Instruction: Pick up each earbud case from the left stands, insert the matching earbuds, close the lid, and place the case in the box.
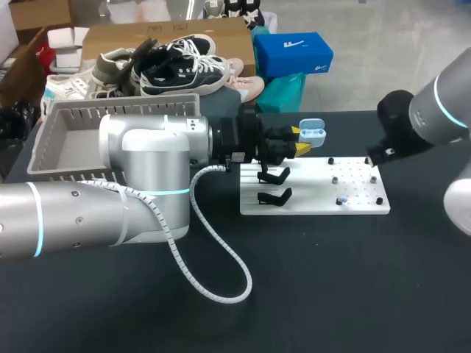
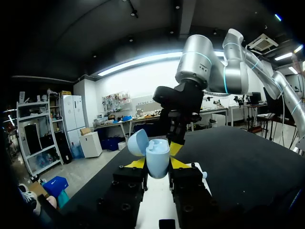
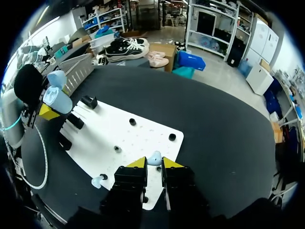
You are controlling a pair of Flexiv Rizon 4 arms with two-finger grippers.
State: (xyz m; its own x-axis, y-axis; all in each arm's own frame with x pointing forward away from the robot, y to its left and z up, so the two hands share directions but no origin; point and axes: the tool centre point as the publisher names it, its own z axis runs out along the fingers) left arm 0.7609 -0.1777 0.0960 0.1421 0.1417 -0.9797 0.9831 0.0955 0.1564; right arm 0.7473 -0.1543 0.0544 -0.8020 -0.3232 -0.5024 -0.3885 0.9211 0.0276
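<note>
Pale blue, the earbud case (image 1: 313,134) sits just above the head view's centre. Our left gripper (image 1: 299,140) clamps it lid-open so an earbud (image 3: 154,158) can drop in. Whether our right gripper (image 3: 154,162) holds that one, we cannot tell.

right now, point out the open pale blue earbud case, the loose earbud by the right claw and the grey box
open pale blue earbud case (image 2: 157,161): left wrist view, rounded body
loose pale blue earbud (image 3: 154,158): right wrist view, its middle
grey plastic box (image 1: 125,110): head view, far wall
</note>
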